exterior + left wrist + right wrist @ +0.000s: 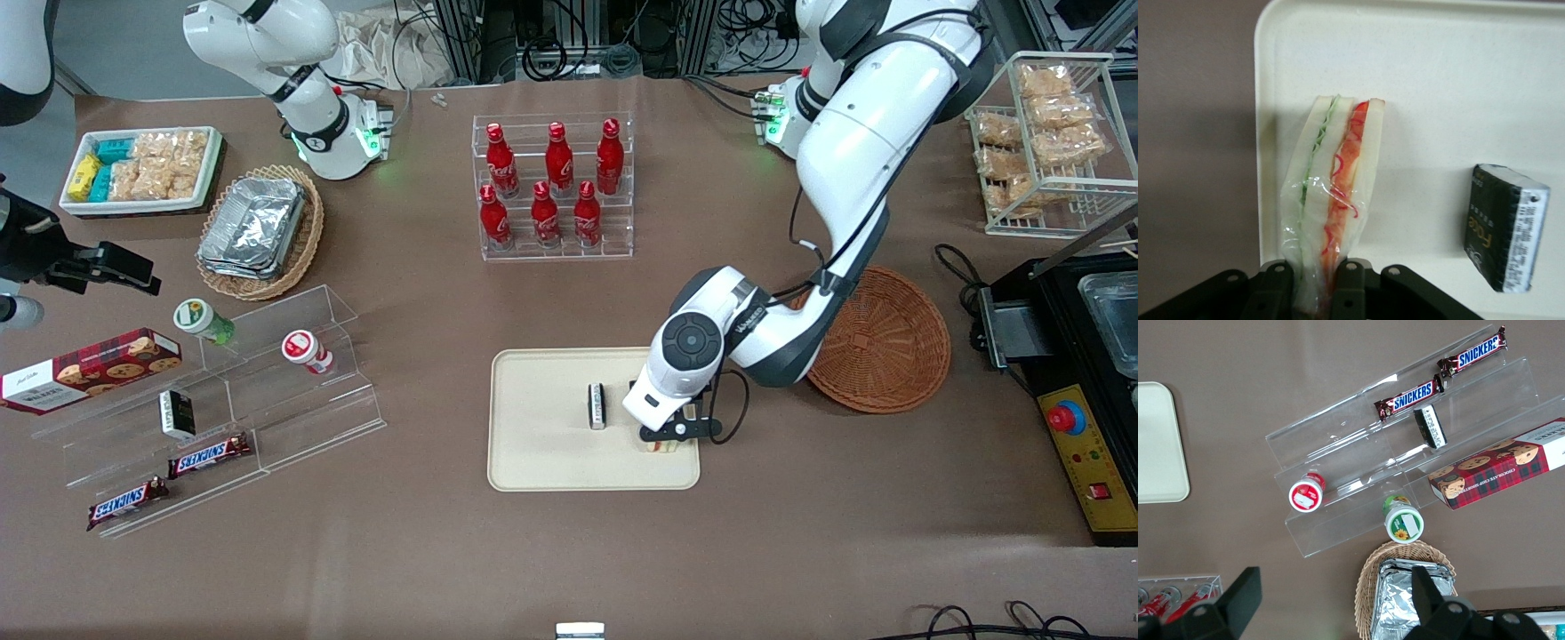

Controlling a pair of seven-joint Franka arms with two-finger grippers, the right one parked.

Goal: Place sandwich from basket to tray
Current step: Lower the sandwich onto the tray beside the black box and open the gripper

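The sandwich [1331, 193], a plastic-wrapped wedge of pale bread with green and red-orange filling, is held by my left gripper [1317, 287], whose fingers are shut on its end. In the front view the gripper [669, 437] is low over the beige tray [542, 462], near the tray's edge toward the working arm's end, and only a sliver of the sandwich [660, 446] shows under it. The sandwich's free end lies against the tray floor [1438, 80]. The reddish-brown wicker basket [889, 347] stands empty beside the tray, toward the working arm's end.
A small black packet [597, 405] lies on the tray beside the gripper; it also shows in the left wrist view [1505, 227]. A rack of red bottles [553, 185] stands farther from the front camera. Clear shelves with snacks [213, 400] lie toward the parked arm's end.
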